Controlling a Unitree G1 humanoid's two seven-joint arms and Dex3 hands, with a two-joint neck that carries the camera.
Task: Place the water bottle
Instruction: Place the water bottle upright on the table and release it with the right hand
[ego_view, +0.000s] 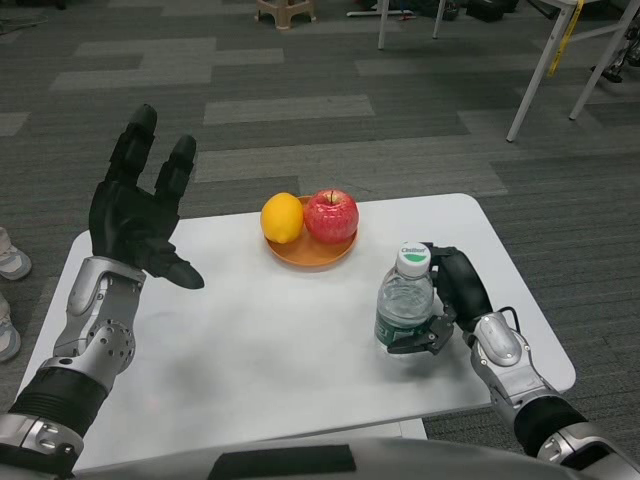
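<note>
Water bottle (404, 306) — upright on white table (260, 350), gripped by right hand (450, 295). Left hand (140, 215) raised, fingers spread, empty. Behind bottle — orange plate (310, 255) carrying lemon (282, 218), apple (331, 216).

The base of the water bottle (405, 300) is hidden by the fingers of the right hand (447, 300) wrapped around it. Left of the table (300, 340), two shoes (8, 262) are cut off by the picture's edge.

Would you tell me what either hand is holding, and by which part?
The right hand grips the water bottle around its body, below the cap. The left hand holds nothing.
</note>
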